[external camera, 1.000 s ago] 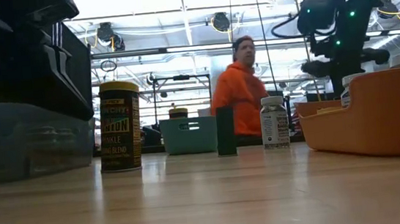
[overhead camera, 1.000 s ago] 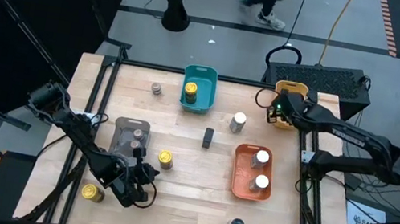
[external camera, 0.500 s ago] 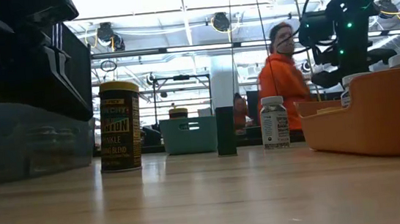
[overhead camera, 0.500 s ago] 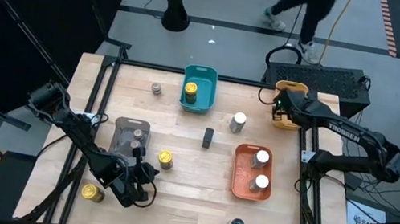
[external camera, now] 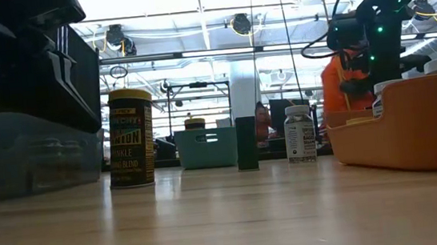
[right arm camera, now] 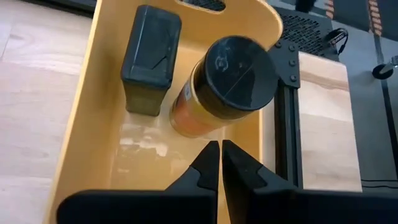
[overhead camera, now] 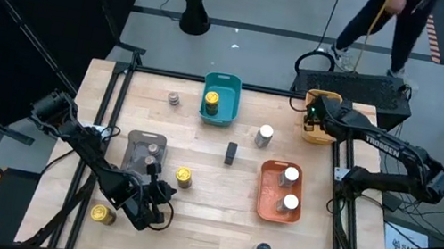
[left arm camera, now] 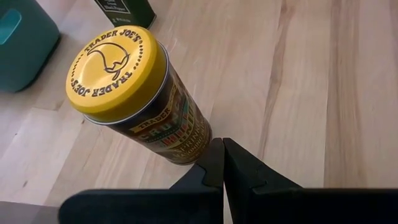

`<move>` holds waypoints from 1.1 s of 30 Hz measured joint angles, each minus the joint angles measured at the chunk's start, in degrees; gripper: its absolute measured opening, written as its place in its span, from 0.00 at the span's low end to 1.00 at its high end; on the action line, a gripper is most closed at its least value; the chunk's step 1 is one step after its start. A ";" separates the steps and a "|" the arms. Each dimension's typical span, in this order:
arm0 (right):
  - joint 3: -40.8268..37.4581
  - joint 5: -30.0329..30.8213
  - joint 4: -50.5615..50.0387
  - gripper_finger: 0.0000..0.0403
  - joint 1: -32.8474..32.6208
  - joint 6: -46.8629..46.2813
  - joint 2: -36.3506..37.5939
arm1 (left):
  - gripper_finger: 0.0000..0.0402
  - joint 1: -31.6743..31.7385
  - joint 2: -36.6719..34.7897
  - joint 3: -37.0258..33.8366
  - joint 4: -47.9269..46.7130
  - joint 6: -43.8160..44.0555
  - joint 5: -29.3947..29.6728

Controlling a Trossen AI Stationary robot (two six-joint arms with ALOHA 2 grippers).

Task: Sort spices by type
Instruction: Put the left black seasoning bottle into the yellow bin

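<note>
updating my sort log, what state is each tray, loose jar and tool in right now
teal tray: holds one yellow-top jar
orange tray: holds two white-top jars
grey tray: holds grey-top jars
yellow tray: holds a black tin and a black-lid jar
yellow-top jar: upright, loose
left tool: shut, empty
right tool: shut, empty, over yellow tray

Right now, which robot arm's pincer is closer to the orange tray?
The right. The right pincer hangs over the yellow tray, just behind the orange tray. The left pincer is farther off across the table, beside a yellow-topped jar.
</note>
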State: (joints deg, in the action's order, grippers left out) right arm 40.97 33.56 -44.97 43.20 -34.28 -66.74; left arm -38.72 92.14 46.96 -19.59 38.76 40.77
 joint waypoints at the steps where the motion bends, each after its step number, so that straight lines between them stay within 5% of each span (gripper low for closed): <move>1: 0.00 -0.22 -0.19 0.00 0.00 0.00 0.00 | 0.01 0.00 0.00 0.00 -0.08 -0.01 0.00; 33: -0.02 2.64 4.51 0.00 3.10 4.99 -0.02 | 0.01 0.02 0.00 0.00 -1.98 0.15 0.02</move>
State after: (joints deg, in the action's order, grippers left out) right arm 40.95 36.21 -40.46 46.30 -29.29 -66.76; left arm -38.70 92.14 46.96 -21.57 38.92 40.80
